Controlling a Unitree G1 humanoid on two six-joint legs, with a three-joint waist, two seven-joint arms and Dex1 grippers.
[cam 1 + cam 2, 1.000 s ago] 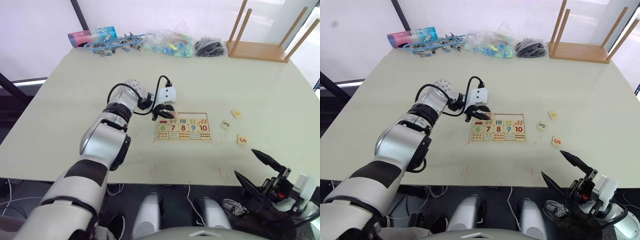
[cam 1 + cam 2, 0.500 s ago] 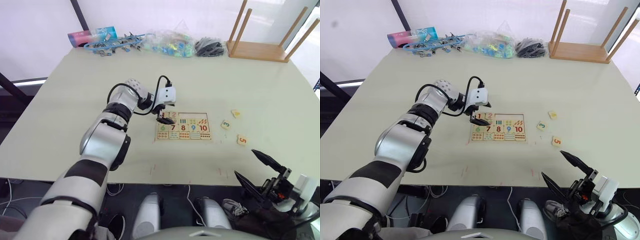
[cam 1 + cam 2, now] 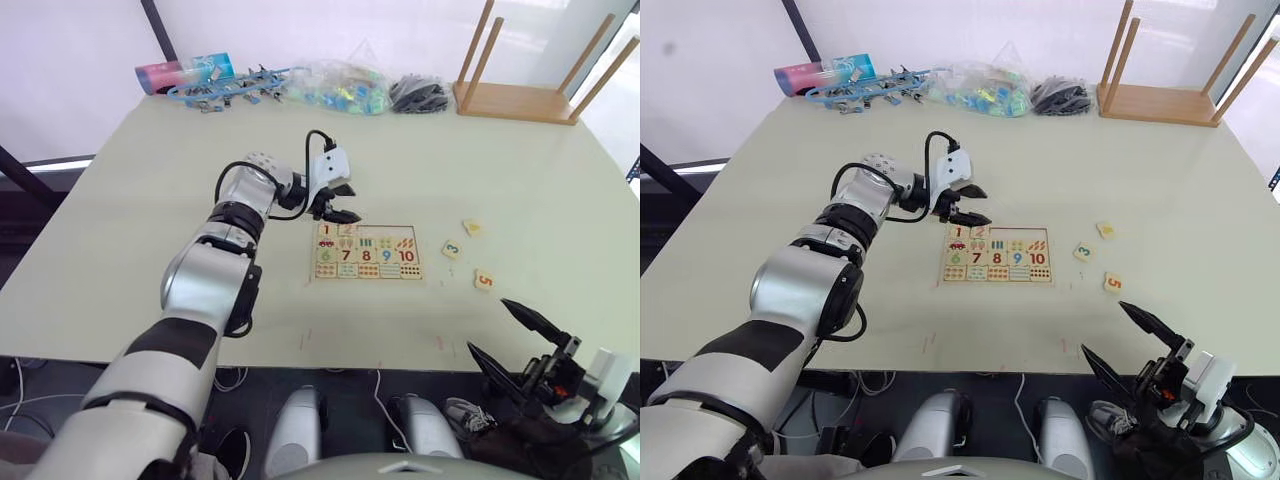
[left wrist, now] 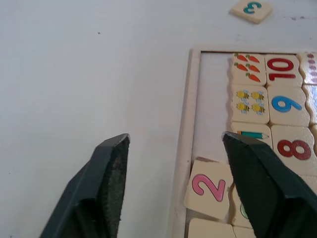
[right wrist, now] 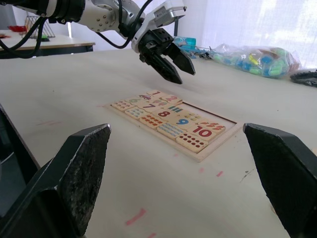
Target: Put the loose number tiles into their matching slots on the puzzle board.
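The puzzle board (image 3: 367, 271) lies mid-table with tiles 6 to 10 along its second row from the near edge. In its far row of matching slots, tile 1 (image 3: 326, 229) and tile 2 (image 4: 210, 185) sit at the left end, tile 2 slightly crooked. The remaining slots (image 4: 211, 94) are bare. Loose number tiles lie right of the board: a 3 (image 3: 452, 249), a 5 (image 3: 485, 280) and one more (image 3: 472, 227) whose digit I cannot read. My left gripper (image 3: 341, 206) hovers open just beyond the board's far left corner, holding nothing. My right gripper (image 3: 490, 326) is open, low at the table's near right edge.
Along the far edge lie a pink and blue box (image 3: 186, 72), blue clips (image 3: 228, 88), a bag of coloured pieces (image 3: 340, 88), a black bundle (image 3: 418, 95) and an upturned wooden stool (image 3: 520, 95).
My left gripper has lifted off the board's left end and drawn back toward the far side. Tiles 1 and 2 now show uncovered. The right arm is still.
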